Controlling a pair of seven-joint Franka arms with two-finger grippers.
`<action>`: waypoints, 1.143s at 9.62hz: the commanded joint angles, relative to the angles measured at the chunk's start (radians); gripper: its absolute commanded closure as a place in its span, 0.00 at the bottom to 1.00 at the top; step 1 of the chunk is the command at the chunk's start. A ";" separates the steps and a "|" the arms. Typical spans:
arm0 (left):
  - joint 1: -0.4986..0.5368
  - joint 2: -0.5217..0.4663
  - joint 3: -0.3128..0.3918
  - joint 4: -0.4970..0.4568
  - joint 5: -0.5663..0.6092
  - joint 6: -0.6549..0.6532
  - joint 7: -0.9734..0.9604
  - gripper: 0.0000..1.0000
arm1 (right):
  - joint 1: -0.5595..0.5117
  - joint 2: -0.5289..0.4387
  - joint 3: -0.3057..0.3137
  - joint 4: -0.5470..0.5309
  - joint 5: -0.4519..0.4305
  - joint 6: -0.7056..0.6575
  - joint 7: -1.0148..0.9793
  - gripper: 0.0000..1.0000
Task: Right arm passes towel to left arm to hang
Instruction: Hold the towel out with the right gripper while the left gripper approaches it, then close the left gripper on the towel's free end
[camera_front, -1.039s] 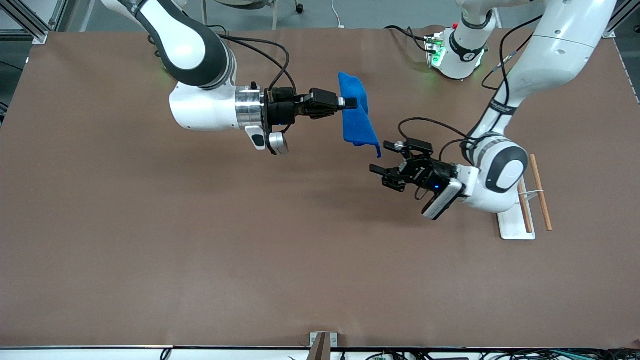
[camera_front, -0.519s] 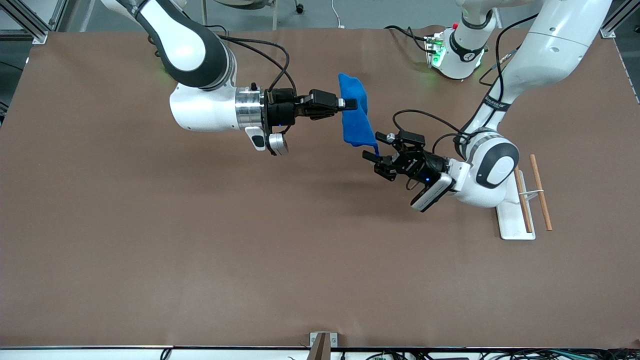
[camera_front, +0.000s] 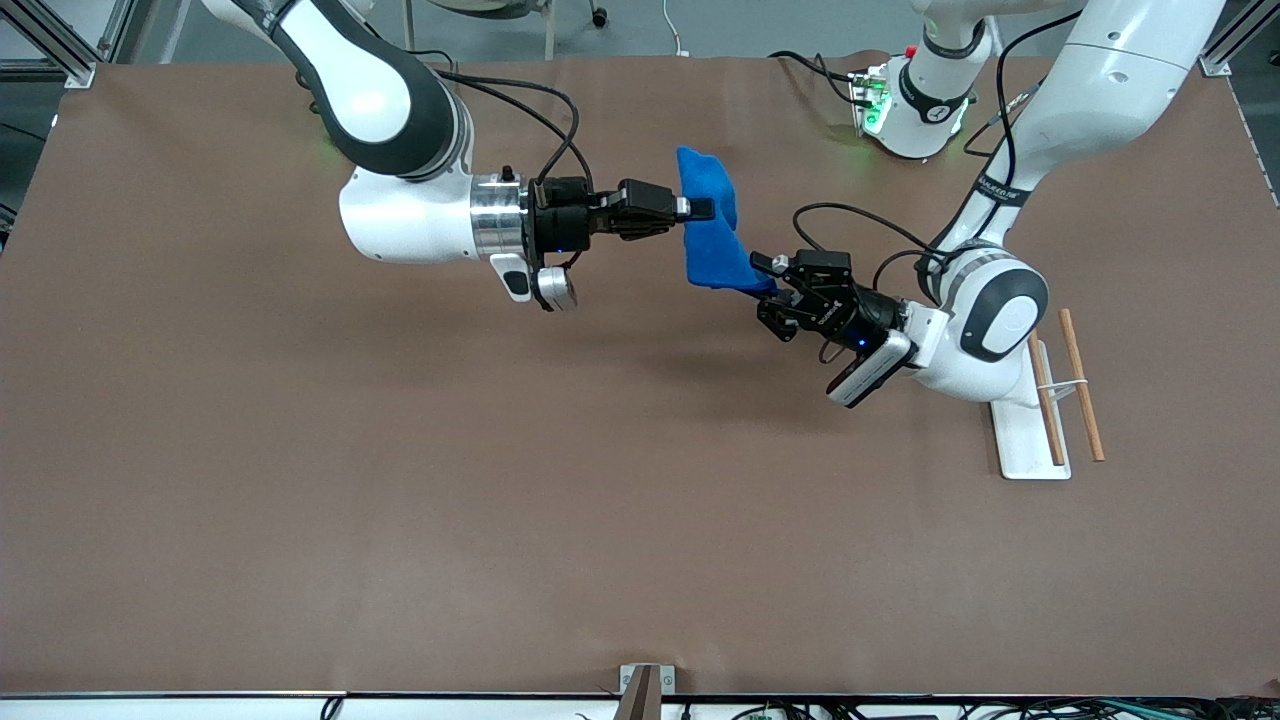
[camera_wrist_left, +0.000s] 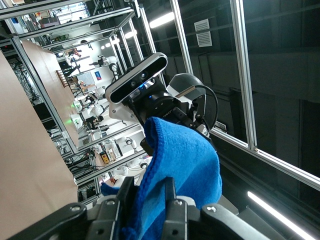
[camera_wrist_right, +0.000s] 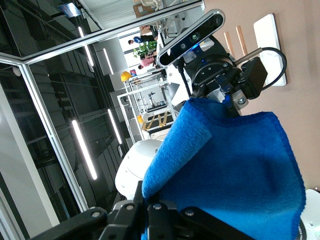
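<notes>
While the right gripper stays clamped on the towel, held aloft well clear of the rack, we log the left gripper closing on its lower corner. Risk, as we judge it: an early release lets that thin corner slip free.

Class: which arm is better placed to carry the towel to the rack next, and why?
Left. Its claw is closing on the towel's lower corner, and the rack lies at its end; the right claw only holds.

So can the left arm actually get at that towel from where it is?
Probably yes. The left gripper is already at the towel's lower corner, fingers on either side of the cloth, and nothing stands between them. The right gripper holds the towel up in the air.
</notes>
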 joint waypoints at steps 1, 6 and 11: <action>0.030 0.000 -0.002 -0.035 0.043 0.002 0.008 0.82 | 0.003 0.006 0.006 0.008 0.033 0.010 -0.025 1.00; 0.050 -0.011 -0.004 -0.012 0.058 -0.019 -0.085 1.00 | -0.003 0.006 0.006 0.005 0.028 0.008 -0.004 0.01; 0.121 -0.022 -0.004 0.200 0.294 -0.019 -0.539 1.00 | -0.160 0.004 -0.029 -0.028 -0.315 -0.057 0.006 0.00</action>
